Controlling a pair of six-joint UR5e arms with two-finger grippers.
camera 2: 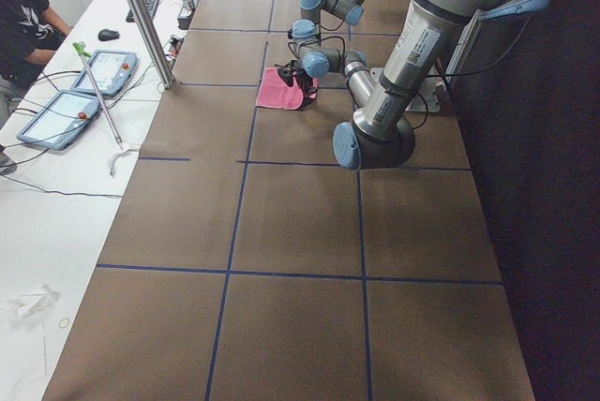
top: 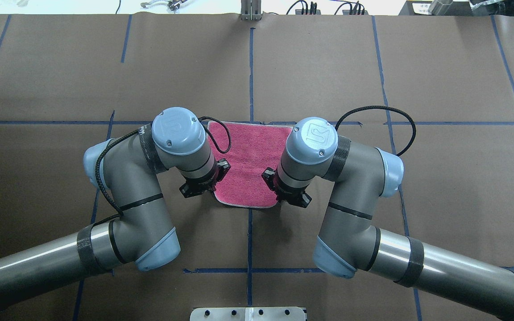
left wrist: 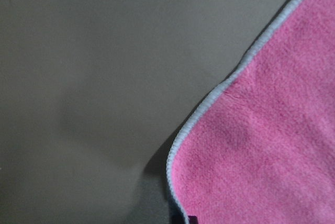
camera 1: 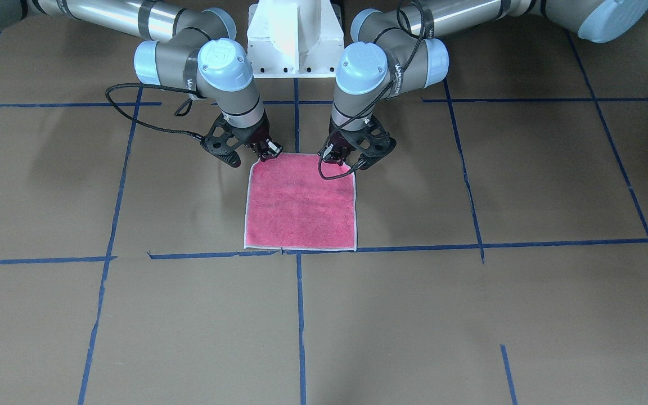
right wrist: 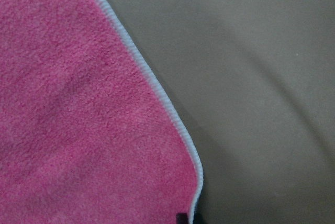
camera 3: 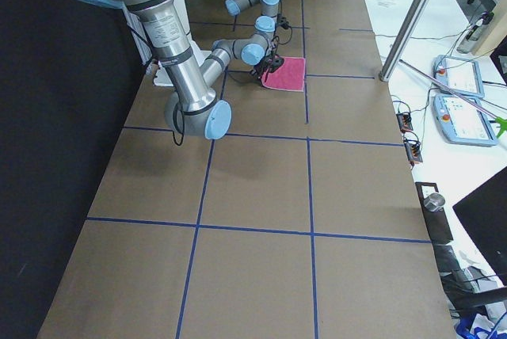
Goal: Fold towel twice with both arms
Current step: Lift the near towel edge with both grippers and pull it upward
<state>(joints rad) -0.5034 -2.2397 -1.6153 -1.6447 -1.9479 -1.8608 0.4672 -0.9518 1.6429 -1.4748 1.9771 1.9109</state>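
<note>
Brown paper ruled with blue lines (camera 1: 301,315) covers the table (camera 1: 498,326), and your work sits about midway between its two ends, well away from every edge and corner. The left tool (camera 1: 337,158) is down at one robot-side corner of the towel (camera 1: 300,205) and the right tool (camera 1: 269,151) is at the other. Both pairs of jaws are closed, and each looks to have cloth pinched between them. Each wrist view shows only a rounded corner and a dark sliver of tool. The towel lies open and flat, pink face up, square, ringed by a whitish stitched border (camera 1: 300,248), with its operator-side edge along a blue line. Expect it to be light, limp, slightly grippy terry that sags and drags. I would keep hold of those two corners and carry both together.
</note>
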